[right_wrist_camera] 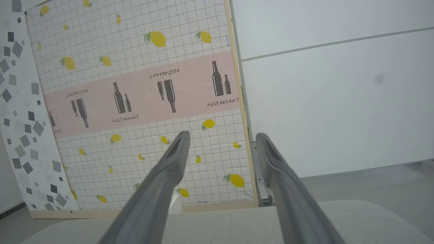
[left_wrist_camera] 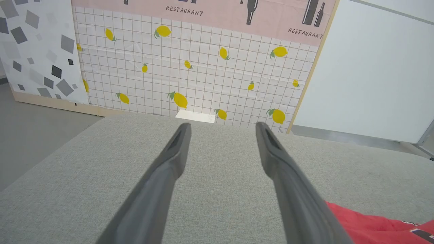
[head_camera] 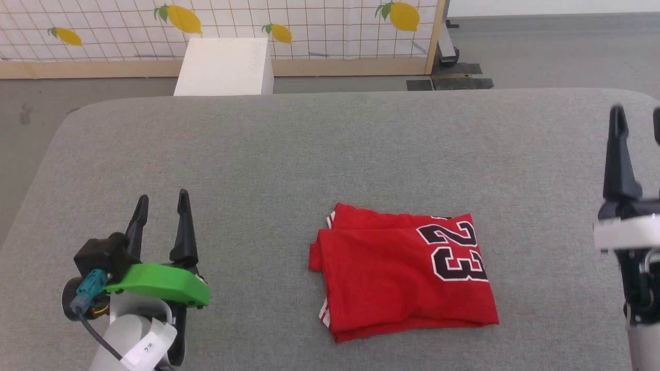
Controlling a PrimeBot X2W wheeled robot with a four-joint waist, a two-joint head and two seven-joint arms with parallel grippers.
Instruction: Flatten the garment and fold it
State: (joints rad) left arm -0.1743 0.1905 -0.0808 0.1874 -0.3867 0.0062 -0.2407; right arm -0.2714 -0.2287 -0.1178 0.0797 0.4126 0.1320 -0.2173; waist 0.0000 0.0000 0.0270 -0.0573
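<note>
Lying folded, garment [head_camera: 402, 273], long axis roughly left-right, number [head_camera: 456, 250] at robot's right.

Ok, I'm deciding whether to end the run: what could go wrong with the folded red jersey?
The folded bright red cloth jersey has uneven layers at its left edge; they may slump open. The open left claw sits on that side, so a careless sweep could drag it apart.

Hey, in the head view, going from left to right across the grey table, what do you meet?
Left pincer, open → folded red garment with the number 23 → right pincer, open, at the picture's right edge.
</note>
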